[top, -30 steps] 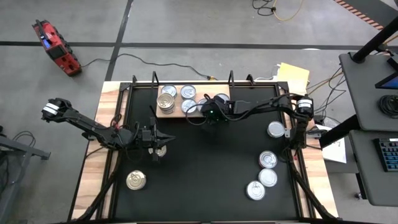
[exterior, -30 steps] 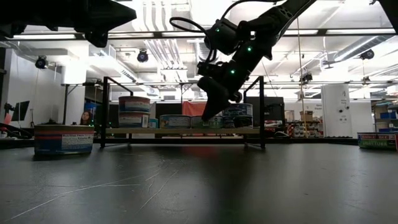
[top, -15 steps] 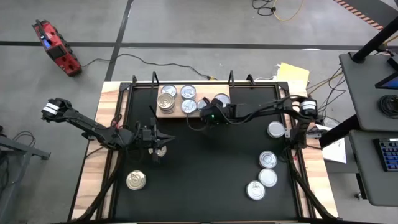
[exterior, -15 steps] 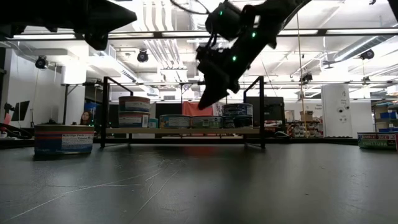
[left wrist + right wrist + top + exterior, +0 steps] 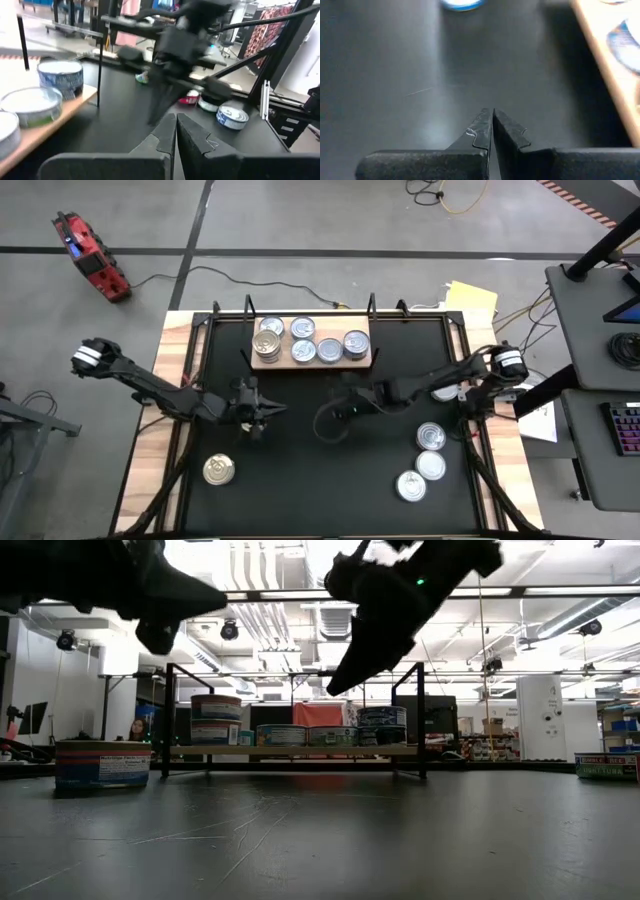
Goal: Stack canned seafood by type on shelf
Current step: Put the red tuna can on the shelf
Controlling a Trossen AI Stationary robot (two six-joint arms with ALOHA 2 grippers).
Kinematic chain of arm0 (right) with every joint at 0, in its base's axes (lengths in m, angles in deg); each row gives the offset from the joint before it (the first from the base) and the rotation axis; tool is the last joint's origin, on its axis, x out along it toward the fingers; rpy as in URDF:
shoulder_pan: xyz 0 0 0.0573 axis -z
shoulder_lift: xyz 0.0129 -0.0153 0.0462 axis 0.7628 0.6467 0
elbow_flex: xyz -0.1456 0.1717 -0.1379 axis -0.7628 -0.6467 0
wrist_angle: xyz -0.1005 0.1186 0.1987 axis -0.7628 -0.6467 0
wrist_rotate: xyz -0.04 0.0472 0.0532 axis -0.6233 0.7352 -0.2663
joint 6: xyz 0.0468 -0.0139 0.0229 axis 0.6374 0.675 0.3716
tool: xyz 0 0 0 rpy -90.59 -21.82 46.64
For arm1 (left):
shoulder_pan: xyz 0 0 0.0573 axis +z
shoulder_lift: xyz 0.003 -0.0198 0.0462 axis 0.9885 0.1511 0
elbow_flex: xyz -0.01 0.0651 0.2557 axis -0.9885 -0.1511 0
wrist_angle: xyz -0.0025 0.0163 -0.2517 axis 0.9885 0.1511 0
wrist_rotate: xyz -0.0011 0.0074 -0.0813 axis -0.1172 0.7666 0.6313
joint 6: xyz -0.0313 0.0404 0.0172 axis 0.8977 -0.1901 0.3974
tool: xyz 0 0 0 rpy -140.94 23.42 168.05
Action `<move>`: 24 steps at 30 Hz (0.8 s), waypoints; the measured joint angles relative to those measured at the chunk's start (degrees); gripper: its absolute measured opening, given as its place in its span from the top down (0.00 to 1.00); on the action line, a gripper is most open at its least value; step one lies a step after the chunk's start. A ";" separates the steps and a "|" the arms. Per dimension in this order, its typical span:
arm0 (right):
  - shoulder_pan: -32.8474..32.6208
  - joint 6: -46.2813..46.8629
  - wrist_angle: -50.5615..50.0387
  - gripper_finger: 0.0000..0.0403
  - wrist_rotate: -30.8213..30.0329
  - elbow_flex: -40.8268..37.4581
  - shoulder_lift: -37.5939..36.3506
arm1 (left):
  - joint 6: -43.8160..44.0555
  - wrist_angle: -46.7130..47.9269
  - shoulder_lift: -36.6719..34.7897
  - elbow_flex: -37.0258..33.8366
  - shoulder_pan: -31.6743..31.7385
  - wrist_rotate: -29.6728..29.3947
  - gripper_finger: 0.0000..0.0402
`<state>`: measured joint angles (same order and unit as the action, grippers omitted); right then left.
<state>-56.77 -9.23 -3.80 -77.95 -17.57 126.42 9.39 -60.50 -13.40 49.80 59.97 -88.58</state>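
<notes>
The shelf (image 5: 310,363) is a light wooden board at the table's far middle. Several silver-topped cans (image 5: 330,350) stand on it, two of them stacked at its left end (image 5: 216,719). My right gripper (image 5: 338,416) hangs shut above the table's middle, nearer than the shelf and touching nothing (image 5: 492,120). My left gripper (image 5: 265,411) is shut too (image 5: 176,131), raised over the left-middle of the table. A blue-labelled can (image 5: 462,4) stands on the table beside it. Loose cans (image 5: 431,437) stand at the right, and a gold-topped can (image 5: 219,470) at the near left.
A black metal frame (image 5: 167,720) stands around the shelf, with uprights at both ends. Three cans cluster near the right edge (image 5: 410,485), and another (image 5: 444,388) lies partly under my right arm. The table's middle and near middle are bare black surface.
My right gripper has drawn back from the shelf's right part toward the near side and the table's middle, rising as it went. The two cans it stood over now show uncovered on the shelf. My left gripper has dipped slightly.
</notes>
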 joint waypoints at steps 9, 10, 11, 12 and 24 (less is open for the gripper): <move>-8.78 0.84 3.03 0.98 0.06 -2.75 0.00 | 1.68 -12.92 11.29 0.00 -0.20 0.37 1.00; -9.59 0.84 3.07 0.98 0.04 -2.75 0.00 | 1.68 -14.32 12.31 0.00 -0.22 0.38 1.00; -10.35 0.84 3.16 0.98 0.03 -2.75 0.00 | 1.68 -15.36 13.17 0.00 -0.22 0.44 1.00; -11.07 0.93 3.20 0.98 0.04 -2.75 0.00 | 1.70 -16.62 14.10 0.00 -0.22 0.44 1.00; -19.93 7.01 -0.06 0.98 -5.86 -2.82 -3.62 | -1.18 -23.04 26.62 8.02 -0.22 9.01 1.00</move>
<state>-76.70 -2.22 -3.86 -83.81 -20.39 122.79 8.21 -83.53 13.22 57.82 59.75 -79.57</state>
